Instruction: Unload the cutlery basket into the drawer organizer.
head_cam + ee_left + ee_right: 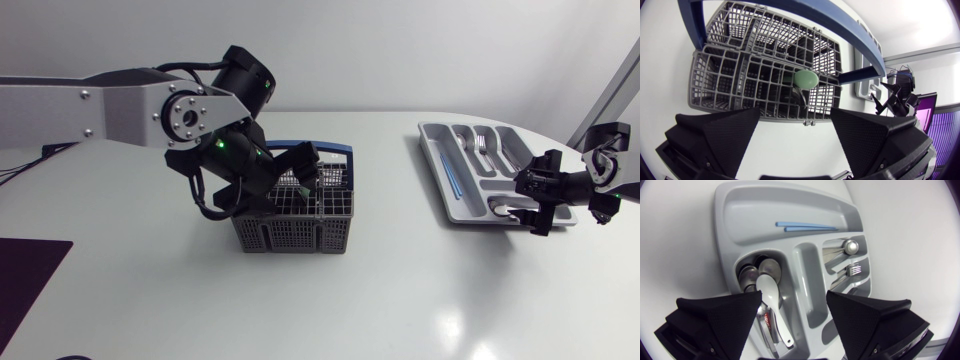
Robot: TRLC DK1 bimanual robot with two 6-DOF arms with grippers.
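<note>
A grey mesh cutlery basket (290, 230) with a blue handle (332, 152) stands mid-table. My left gripper (311, 183) hangs open just over its top. In the left wrist view the open left gripper (797, 145) looks down into the basket (725, 75), where a green-tipped utensil (805, 79) stands in a middle cell. The grey drawer organizer (431, 141) lies at the right. My right gripper (528, 210) is open over its near end. Under the right gripper (792, 325), a white spoon (772, 299) rests on metal spoons (769, 268) in the organizer (725, 210).
Other organizer compartments hold blue sticks (805, 226) and forks (854, 270) with a round-ended metal piece (850, 246). A dark mat (25, 285) lies at the table's front left corner. The left arm's links (120, 110) stretch over the table's left side.
</note>
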